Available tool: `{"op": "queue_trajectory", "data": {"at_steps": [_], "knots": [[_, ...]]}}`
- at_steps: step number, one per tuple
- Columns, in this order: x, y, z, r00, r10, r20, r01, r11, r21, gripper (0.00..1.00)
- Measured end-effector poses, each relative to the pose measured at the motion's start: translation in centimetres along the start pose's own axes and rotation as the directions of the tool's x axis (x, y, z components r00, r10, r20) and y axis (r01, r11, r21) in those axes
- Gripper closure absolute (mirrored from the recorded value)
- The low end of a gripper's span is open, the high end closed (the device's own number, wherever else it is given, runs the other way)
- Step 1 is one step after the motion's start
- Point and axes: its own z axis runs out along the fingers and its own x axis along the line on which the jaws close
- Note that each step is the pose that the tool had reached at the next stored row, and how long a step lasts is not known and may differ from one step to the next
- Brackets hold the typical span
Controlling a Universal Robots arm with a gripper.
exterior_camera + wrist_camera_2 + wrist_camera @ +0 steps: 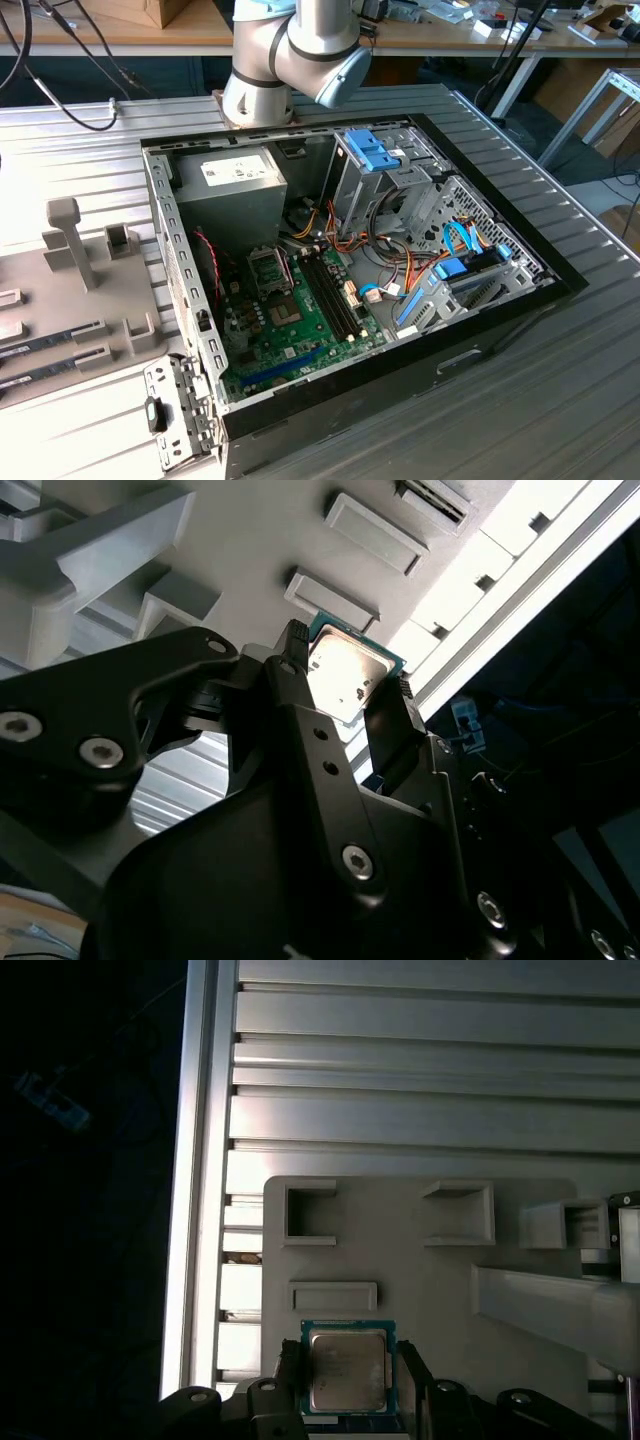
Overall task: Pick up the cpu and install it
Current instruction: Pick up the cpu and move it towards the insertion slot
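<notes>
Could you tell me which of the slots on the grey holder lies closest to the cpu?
The long narrow rectangular slot, right beside the cpu; both square slots lie farther away.

The cpu (346,1368) shows a silver-grey top with a thin green rim, and there's matt black on the gripper (347,1380) and its fingers (413,1375). The fixture (430,1280) is pale grey, the ribbed table (420,1120) striped silver. In the exterior view the motherboard (290,320) is deep green, the case (420,375) black, the latches (372,150) bright blue, the wires (400,262) orange, yellow and red.
</notes>
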Motion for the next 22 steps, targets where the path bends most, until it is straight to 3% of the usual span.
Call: {"op": "queue_trajectory", "data": {"at_steps": [22], "knots": [[-0.02, 0.08, -0.76, 1.0, 0.0, -0.0001, 0.0, 1.0, -0.0011, 0.53]]}}
